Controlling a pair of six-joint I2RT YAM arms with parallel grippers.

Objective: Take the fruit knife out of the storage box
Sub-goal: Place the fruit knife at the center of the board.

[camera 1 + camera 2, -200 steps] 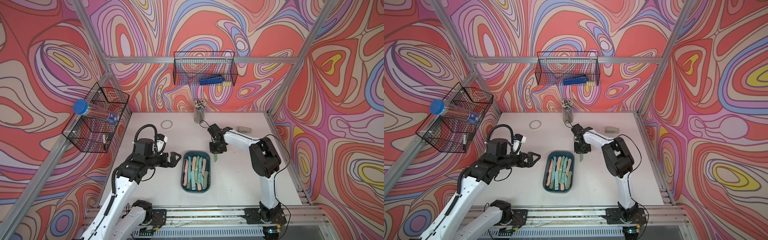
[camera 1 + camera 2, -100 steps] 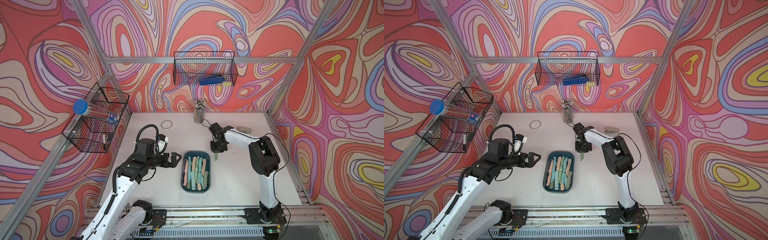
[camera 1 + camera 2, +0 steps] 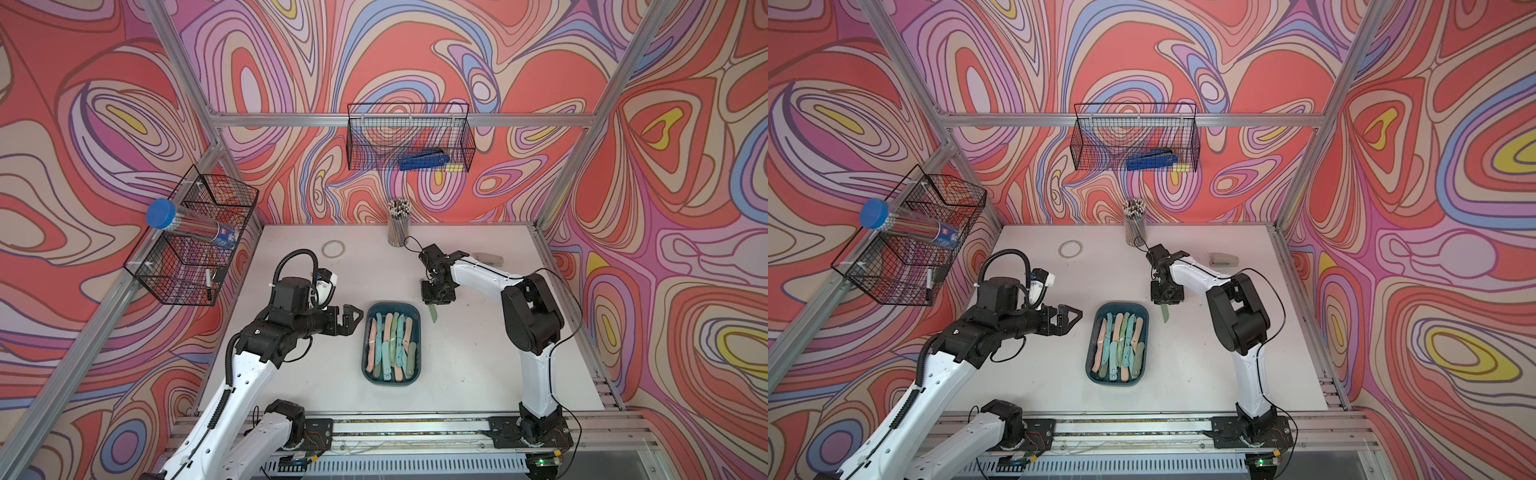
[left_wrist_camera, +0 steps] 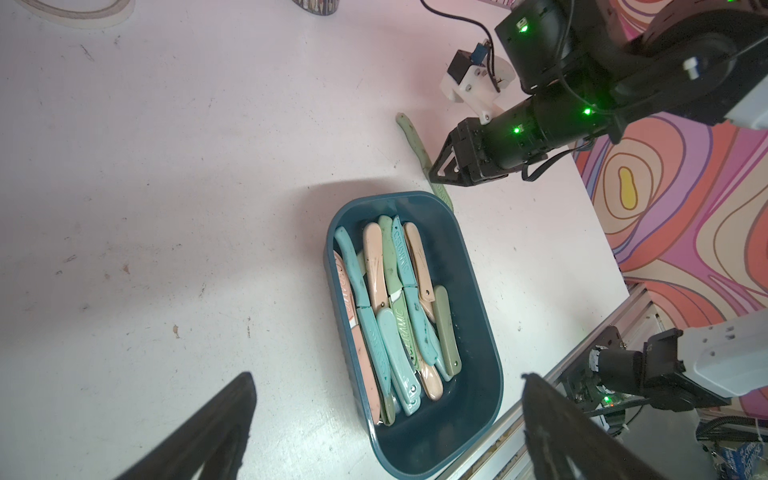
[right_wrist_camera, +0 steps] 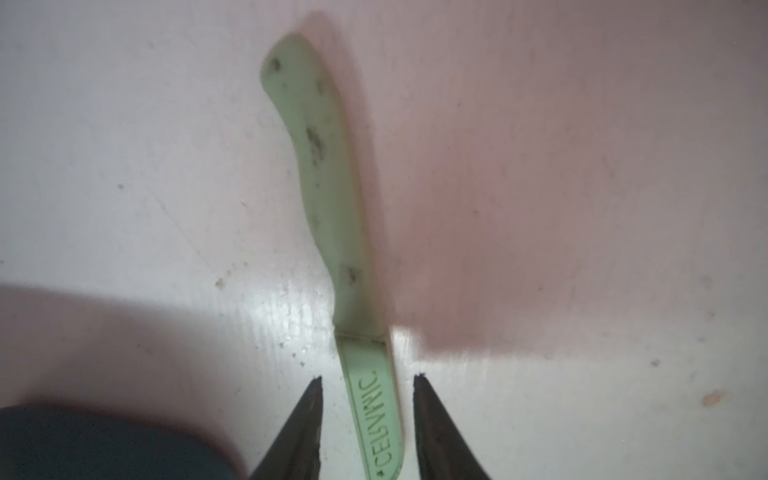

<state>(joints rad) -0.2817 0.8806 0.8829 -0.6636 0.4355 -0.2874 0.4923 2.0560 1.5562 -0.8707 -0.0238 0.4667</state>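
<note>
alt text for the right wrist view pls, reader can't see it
A pale green knife lies on the white table, its lettered end between the fingertips of the open right gripper, neither touching it. A corner of the dark teal storage box shows at the edge.

top views high, wrist views close; all show the storage box.

I read fruit knife as pale green plastic, matt, dark-speckled, moulded lettering on blade end. To me storage box looks dark teal plastic, smooth, faint sheen. White table semi-gloss, scuffed, scratched. I see wire basket as black coated metal, frame beam as bare brushed aluminium.
</note>
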